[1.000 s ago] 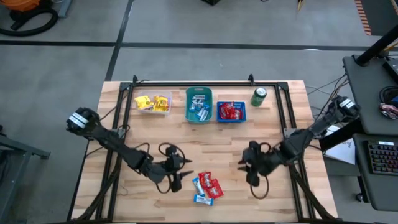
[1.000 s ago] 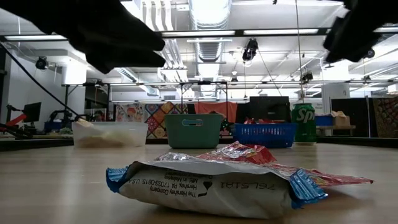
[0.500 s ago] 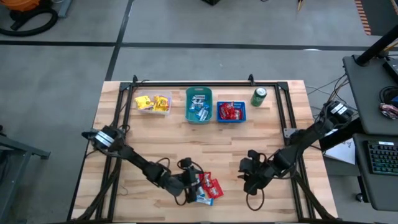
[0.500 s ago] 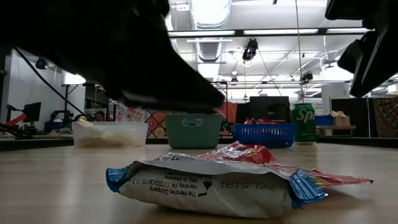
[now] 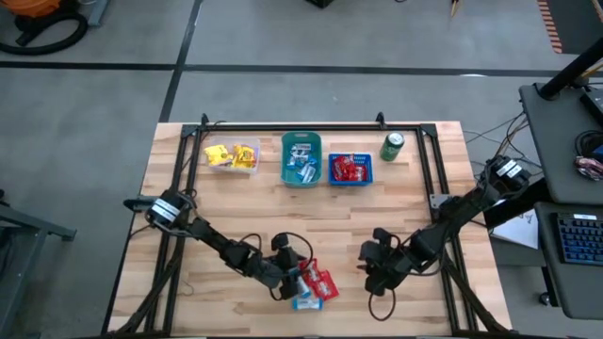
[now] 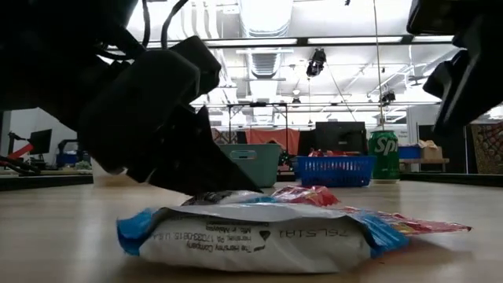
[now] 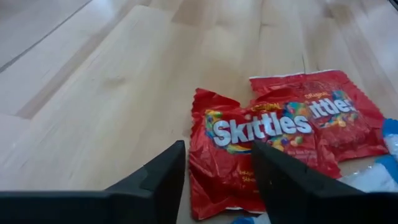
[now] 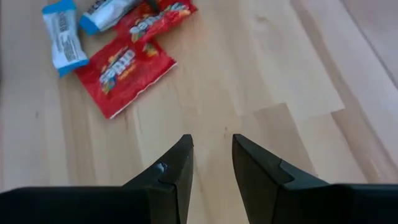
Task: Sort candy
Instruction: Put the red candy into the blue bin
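Loose candy lies in a small pile on the wooden table near its front edge. The pile holds two red Skittles packs and blue-white packs. My left gripper is down at the pile's left side, open. In the left wrist view my left gripper has one finger over the nearer red pack and the other over bare wood. My right gripper hovers to the right of the pile, open with a narrow gap and nothing between its fingers. My left gripper comes at the pile slanting down from the table's left. Its open fingers straddle the nearer red pack's left edge. In the low view one fingertip meets the top of the pile. The packs lie flat on the table, none lifted.
Along the far edge stand a clear bin of yellow candy, a teal bin of blue-white candy, a blue basket of red candy and a green can. Bare wood lies between the pile and the bins.
My left gripper has come down and toward the table's right, onto the candy pile. The front blue-white pack has slid a little sideways on the table. My right gripper has sunk slightly toward the near edge.
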Action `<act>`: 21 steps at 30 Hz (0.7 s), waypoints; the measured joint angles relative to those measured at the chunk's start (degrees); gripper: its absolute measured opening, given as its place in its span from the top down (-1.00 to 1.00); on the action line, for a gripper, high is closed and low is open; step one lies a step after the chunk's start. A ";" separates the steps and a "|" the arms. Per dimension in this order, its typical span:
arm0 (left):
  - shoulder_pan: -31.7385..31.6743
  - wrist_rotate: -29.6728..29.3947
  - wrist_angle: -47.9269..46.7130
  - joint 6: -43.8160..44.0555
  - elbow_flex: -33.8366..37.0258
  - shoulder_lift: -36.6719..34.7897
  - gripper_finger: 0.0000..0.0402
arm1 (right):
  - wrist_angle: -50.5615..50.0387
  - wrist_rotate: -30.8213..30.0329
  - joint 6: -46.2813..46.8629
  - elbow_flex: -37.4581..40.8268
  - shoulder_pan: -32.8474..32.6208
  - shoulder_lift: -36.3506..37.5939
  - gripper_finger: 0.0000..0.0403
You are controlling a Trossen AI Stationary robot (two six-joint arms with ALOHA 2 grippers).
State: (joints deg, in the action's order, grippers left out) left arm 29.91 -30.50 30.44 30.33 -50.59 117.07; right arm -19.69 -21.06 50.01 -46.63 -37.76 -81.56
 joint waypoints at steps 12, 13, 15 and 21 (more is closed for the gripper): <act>0.04 -1.78 -0.28 -5.11 0.26 -0.09 0.77 | 2.48 -7.83 -0.54 0.02 0.00 0.00 0.49; 0.02 -2.03 -0.26 -5.39 0.27 -0.16 0.86 | 2.50 -8.67 -0.50 0.02 0.00 0.00 0.49; -0.02 -2.21 -0.46 -5.64 0.29 -0.67 0.95 | 2.57 -10.00 -0.50 0.02 0.00 0.00 0.49; -0.02 -4.59 -1.45 -7.59 0.52 -4.14 0.99 | 3.85 -14.57 -0.52 0.02 0.02 0.00 0.49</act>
State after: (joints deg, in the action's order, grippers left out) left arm 29.89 -35.09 29.00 22.74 -50.06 112.93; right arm -15.84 -35.63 49.50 -46.61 -37.74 -81.56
